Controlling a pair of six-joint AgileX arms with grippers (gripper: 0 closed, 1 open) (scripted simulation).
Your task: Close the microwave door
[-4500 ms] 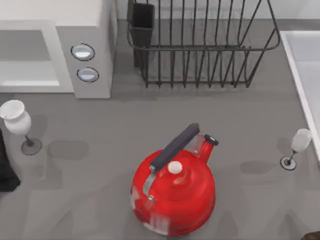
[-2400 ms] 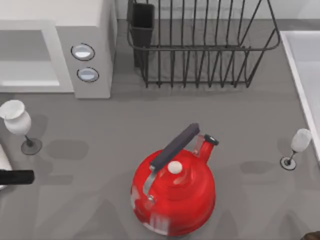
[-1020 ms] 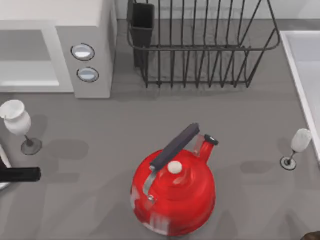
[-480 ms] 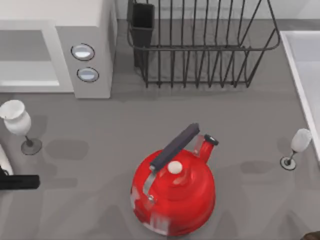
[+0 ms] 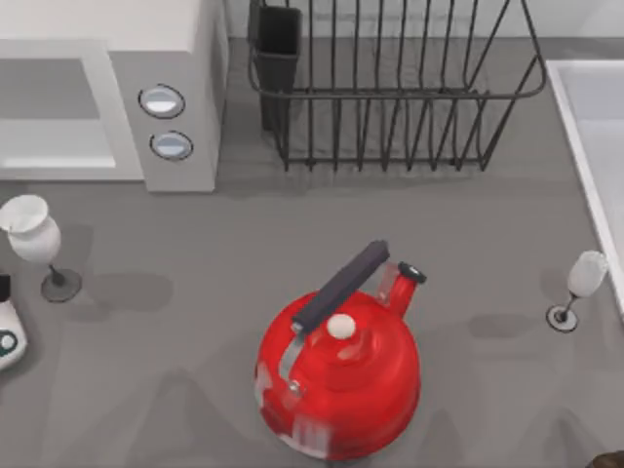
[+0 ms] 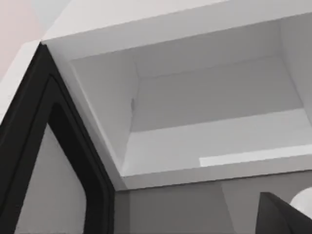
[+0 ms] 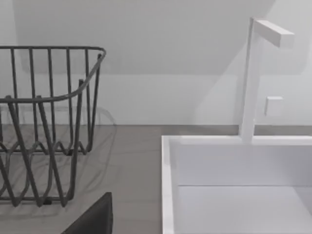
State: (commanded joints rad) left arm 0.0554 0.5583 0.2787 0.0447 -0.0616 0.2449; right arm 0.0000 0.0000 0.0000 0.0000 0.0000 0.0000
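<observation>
The microwave door (image 6: 34,161) hangs wide beside the microwave (image 5: 107,88), awaiting a push; whether either gripper is spread cannot be told.

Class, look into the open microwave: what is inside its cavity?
The microwave stands open, its door swung aside. The cavity shows bare white walls and floor, with nothing resting inside. Its far left part lies beyond the top view's edge, so that portion cannot be checked there.

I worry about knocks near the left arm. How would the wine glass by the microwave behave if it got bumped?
The wine glass by the microwave has a wide bowl on a thin stem over a small round foot, so it would probably tip easily. Once down, its round bowl would likely roll. It looks thin and fragile.
</observation>
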